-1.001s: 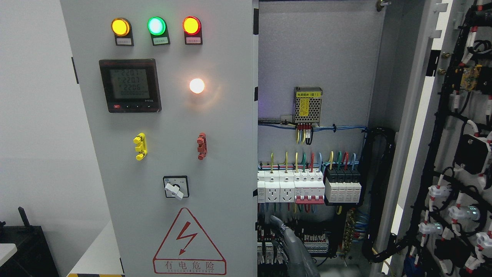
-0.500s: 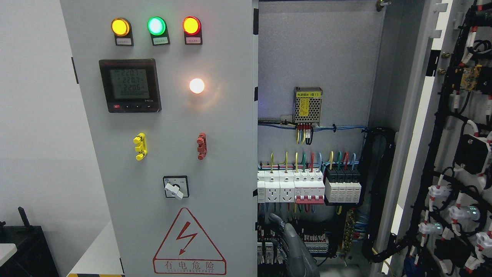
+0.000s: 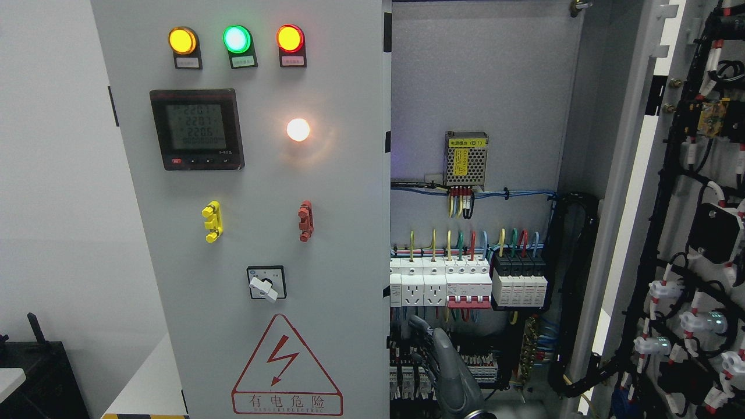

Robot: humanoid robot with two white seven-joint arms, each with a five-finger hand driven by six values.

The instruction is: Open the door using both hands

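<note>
The grey electrical cabinet has two doors. Its left door is closed and carries three indicator lamps, a meter, a rotary switch and a warning triangle. Its right door is swung wide open to the right, and its inner side is covered with wiring. My right hand, grey and gloved, comes up from the bottom edge inside the opening, just right of the left door's free edge. Its fingers point upward and hold nothing, in front of the lower terminal rows. My left hand is out of view.
Inside the cabinet are a row of breakers and sockets, a small power supply and a black cable bundle. A white wall and a dark box lie to the left.
My right hand has risen slightly inside the opening, close to the left door's edge. Both doors stay where they were.
</note>
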